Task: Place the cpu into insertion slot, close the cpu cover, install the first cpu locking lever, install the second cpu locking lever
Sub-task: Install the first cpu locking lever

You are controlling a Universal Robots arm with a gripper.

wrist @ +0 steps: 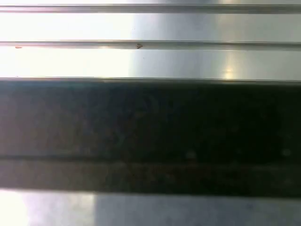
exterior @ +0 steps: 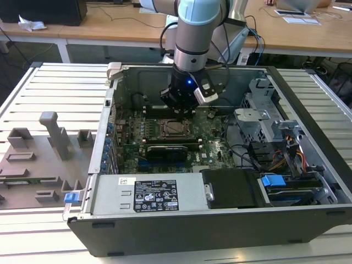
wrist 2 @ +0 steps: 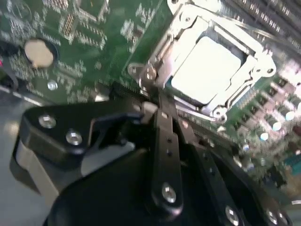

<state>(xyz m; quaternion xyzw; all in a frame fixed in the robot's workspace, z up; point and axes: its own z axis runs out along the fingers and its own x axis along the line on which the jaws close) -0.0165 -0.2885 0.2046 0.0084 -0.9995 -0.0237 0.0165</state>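
Silver-grey metal marks the cpu [wrist 2: 207,70], already seated in the insertion slot [wrist 2: 184,93] with the cpu cover [wrist 2: 256,47] lying flat around it. The claw [wrist 2: 162,110], fingers drawn together and holding nothing, hangs just beside the socket's corner. Judged step: lever work, calling for fine lateral placement. Case walls [exterior: 110,104] limit approach room.

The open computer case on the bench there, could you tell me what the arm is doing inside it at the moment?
The arm's gripper is lowered into the open computer case, just above the motherboard. In the second wrist view the cpu already sits in the insertion slot, with the cpu cover closed down around it as a silvery frame. The gripper's fingers are together at the socket's edge, holding nothing that I can make out.
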